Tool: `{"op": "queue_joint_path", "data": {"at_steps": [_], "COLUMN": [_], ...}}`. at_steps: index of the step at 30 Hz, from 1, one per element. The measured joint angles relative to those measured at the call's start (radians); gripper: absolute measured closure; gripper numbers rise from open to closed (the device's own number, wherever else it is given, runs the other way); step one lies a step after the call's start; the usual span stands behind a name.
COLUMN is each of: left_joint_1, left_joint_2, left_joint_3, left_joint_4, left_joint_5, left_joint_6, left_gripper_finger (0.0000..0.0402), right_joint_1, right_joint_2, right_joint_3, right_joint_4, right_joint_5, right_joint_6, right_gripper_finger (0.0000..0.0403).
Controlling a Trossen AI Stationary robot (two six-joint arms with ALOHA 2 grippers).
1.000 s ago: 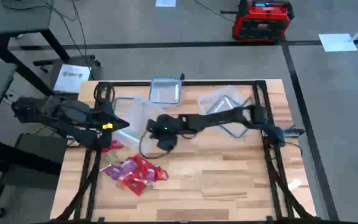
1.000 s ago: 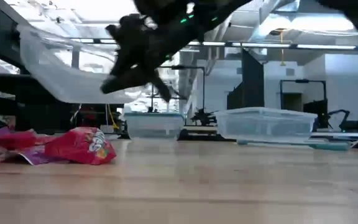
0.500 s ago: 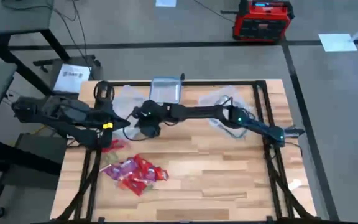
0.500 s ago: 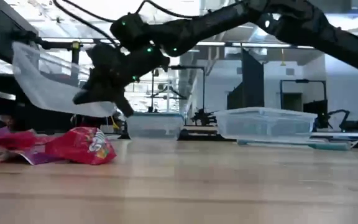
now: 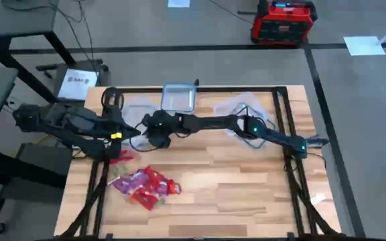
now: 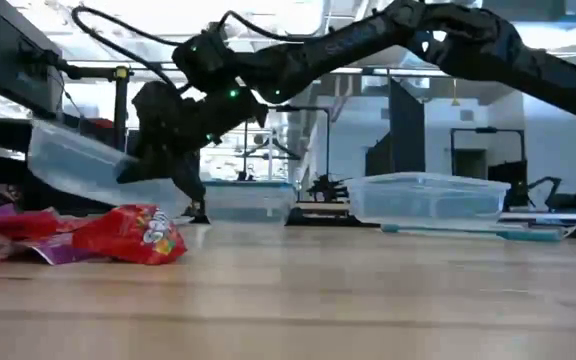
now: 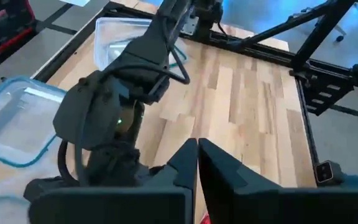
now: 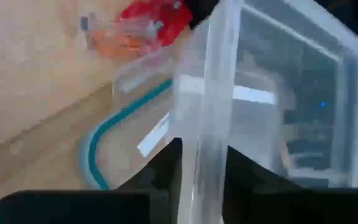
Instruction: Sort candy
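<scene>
My right gripper (image 5: 154,128) reaches across to the table's far left, low over the wood. It is open a little astride one wall of a clear tub (image 6: 83,168), which slopes down toward the table. Whether the tub's low end rests there I cannot tell. The candy (image 5: 146,187), shiny red, pink and purple pieces, lies piled at the near left, and shows in the low view as candy (image 6: 128,235). My left gripper (image 7: 197,158) is shut on nothing and hovers high over the table's left edge, just left of my right gripper. My right gripper has the tub's upright wall (image 8: 207,134) between its two fingers, one finger (image 8: 166,171) inside the tub and one outside. It comes slanting down from the table's right side. Whether the fingers still touch the wall I cannot tell.
A second clear tub with a bluish rim (image 5: 178,98) stands at the far edge. Another tub and a loose lid (image 5: 243,110) lie at the far right under my right arm. Bare wood (image 5: 246,181) covers the near right half.
My right gripper has carried the clear tub toward the table's far left and downward, then stopped. In the last half second the tub has sunk and tipped lower beside the still gripper. My left gripper has kept still.
</scene>
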Motion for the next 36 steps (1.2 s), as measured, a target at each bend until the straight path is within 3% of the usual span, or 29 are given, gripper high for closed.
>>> {"op": "queue_joint_path", "data": {"at_steps": [9,16,21,27,31,36], "left_joint_1": [0.0,0.0,0.0,0.0,0.0,0.0], "left_joint_2": [0.0,0.0,0.0,0.0,0.0,0.009], "left_joint_3": [0.0,0.0,0.0,0.0,0.0,0.0], "left_joint_4": [-0.015,-0.024,-0.03,-0.05,-0.052,-0.063], "left_joint_5": [-0.004,-0.004,-0.009,-0.008,-0.013,-0.045], "left_joint_6": [-0.009,-0.011,-0.02,-0.051,-0.063,-0.083], "left_gripper_finger": [0.0402,0.0402,0.0402,0.0402,0.0402,0.0402], "right_joint_1": [0.034,0.09,0.094,0.1,0.125,0.147], "right_joint_2": [-0.015,-0.048,-0.08,-0.18,-0.308,-0.427], "right_joint_3": [0.018,0.063,0.069,0.068,0.069,0.04], "right_joint_4": [-0.006,-0.109,-0.134,-0.388,-0.646,-0.991], "right_joint_5": [0.009,0.113,0.111,0.109,0.098,-0.037], "right_joint_6": [-0.002,0.058,0.213,0.382,0.563,0.781], "right_gripper_finger": [0.0278,0.0252,0.0235,0.0198,0.0183,0.0183]}}
